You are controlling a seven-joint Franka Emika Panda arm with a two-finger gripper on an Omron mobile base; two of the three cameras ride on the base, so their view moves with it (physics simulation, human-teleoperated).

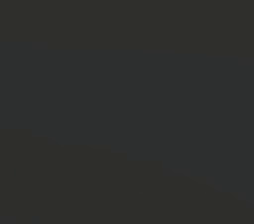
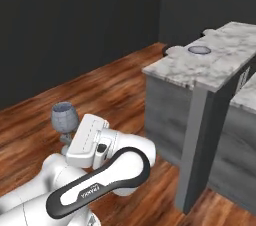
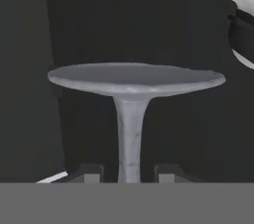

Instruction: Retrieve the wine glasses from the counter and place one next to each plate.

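Dark wall [image 2: 75,25] fills the back of the right base view, wood floor [image 2: 115,90] running in front of it; left base view is just a flat dark surface, can't tell what it is. Marble-topped bar [image 2: 220,65] sits at right, white top with grey veins over grey side panels, edge-on to the camera, with a second marble top just past it at the far right edge. Arm [image 2: 100,180] is folded low at lower left, hand pointing away toward the wall. One plate [image 2: 199,50] lies flat on the bar top near its far edge, small round dark-rimmed disc, well apart from the arm. Wine glass [image 2: 64,116] is up off the floor at the hand's far end, bowl up, stem going down into the hand, upright or near enough. Hand view has the wine glass upside down in frame: round foot spread wide across the middle, stem dropping straight down between the two fingertips [image 3: 91,173]. Gripper [image 3: 128,174] is around the stem, a finger either side with a gap between each and the stem, and the glass is nowhere near the plate
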